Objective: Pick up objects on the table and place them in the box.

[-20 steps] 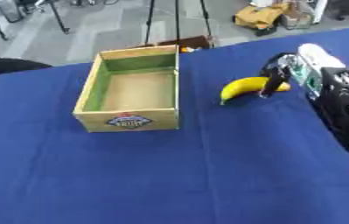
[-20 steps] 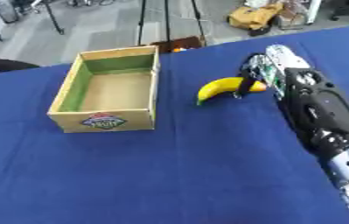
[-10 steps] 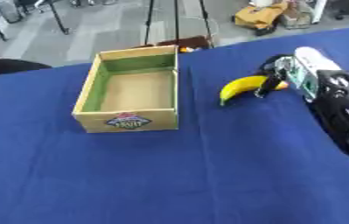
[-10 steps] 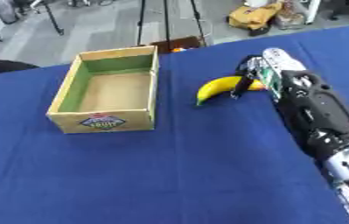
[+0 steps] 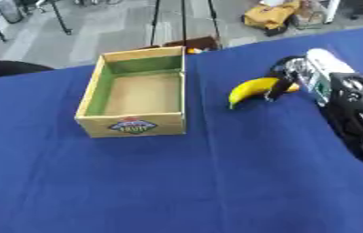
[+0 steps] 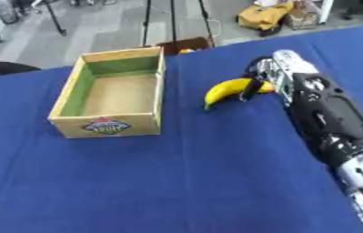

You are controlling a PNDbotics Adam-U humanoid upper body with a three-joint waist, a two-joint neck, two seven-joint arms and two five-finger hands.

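Hardly moved over the last second: from the left eye, right hand (image 5: 305, 75) and banana (image 5: 252, 89) sitting where they sat, fingers curled round the fruit's right end near the table's (image 5: 216, 182) far right edge, so grasped but seemingly not yet lifted. From the right eye, long axis running left-right, free tip angled down-left toward the box (image 6: 111, 98), apparently empty. Left hand out of sight.

The right hand (image 6: 268, 75) hides part of the banana.
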